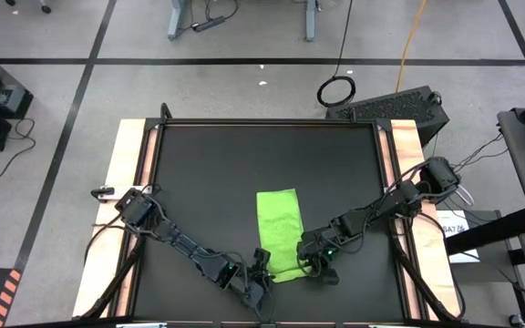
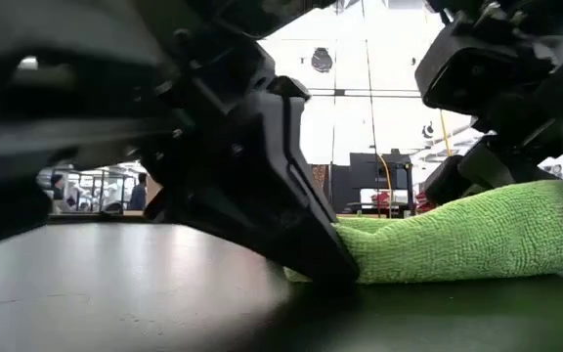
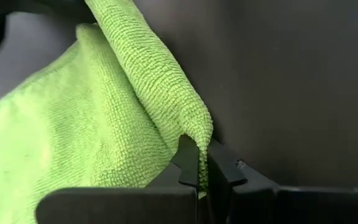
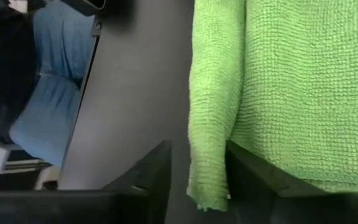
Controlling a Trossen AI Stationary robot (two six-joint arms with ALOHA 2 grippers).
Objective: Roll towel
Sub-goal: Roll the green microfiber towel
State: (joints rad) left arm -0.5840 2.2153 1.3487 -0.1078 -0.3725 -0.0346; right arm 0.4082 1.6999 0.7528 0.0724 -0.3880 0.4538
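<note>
One towel [image 1: 279, 232] lies on the black table [image 1: 208, 182], near the front edge, between two dark arms. It is bright lime green, soft and bumpy, with no pattern. It is a long strip, and its near end is folded up into a thick roll-like edge. Two grippers are at that near end. The left gripper [image 3: 201, 177] has its fingers pinched tight on one corner of the towel. The right gripper [image 4: 197, 168] is at the other corner; its fingers are a little apart, with the folded edge between them, not squeezed.
</note>
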